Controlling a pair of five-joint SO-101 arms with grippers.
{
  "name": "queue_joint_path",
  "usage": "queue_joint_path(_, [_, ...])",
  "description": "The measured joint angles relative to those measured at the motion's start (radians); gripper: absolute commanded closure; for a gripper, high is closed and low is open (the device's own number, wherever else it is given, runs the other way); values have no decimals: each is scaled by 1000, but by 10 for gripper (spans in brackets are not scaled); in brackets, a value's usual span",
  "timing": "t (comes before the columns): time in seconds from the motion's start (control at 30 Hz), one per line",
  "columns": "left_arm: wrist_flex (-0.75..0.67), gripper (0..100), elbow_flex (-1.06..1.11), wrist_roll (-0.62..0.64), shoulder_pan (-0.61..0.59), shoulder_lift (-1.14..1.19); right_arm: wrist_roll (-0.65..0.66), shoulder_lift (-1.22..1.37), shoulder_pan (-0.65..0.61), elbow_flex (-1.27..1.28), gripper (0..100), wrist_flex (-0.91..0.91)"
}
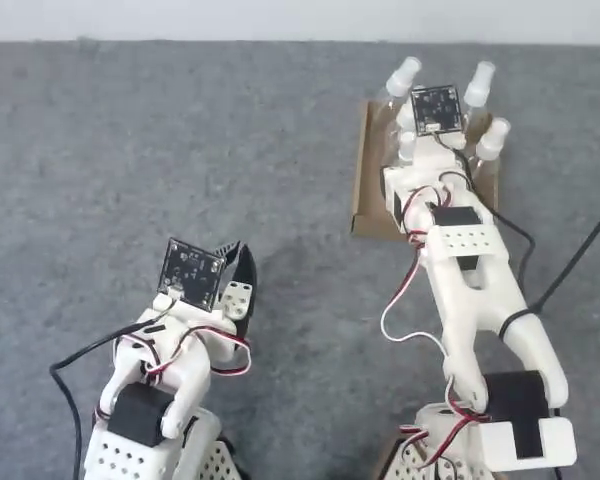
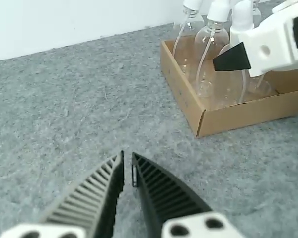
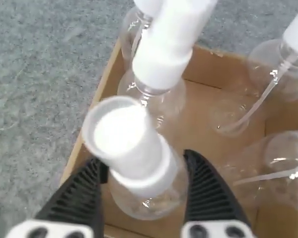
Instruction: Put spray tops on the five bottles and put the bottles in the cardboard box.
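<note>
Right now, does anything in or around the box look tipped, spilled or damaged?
Nothing stands out. The bottles stand upright in the cardboard box with spray tops on, no spill or dent visible. The right gripper has a finger either side of one bottle; the left gripper hangs over grey mat.

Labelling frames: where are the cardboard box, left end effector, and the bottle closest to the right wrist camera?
cardboard box point(image 2: 248, 115): left wrist view, front wall.
left end effector point(image 2: 127, 157): left wrist view, midway between fingertips.
closest bottle point(image 3: 139, 163): right wrist view, white spray top.
</note>
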Motion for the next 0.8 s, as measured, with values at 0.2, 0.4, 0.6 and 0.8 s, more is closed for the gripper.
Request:
queue_joint_path(0.2, [0, 984, 0, 0, 0, 0, 0, 0, 0, 2, 814, 3])
queue_joint_path(0.4, [0, 984, 0, 0, 0, 0, 0, 2, 0, 2, 813, 12])
queue_joint_path(0.6, [0, 984, 0, 0, 0, 0, 0, -41, 0, 2, 727, 66])
queue_joint_path(0.8, [0, 984, 0, 0, 0, 0, 0, -94, 0, 2, 708, 103])
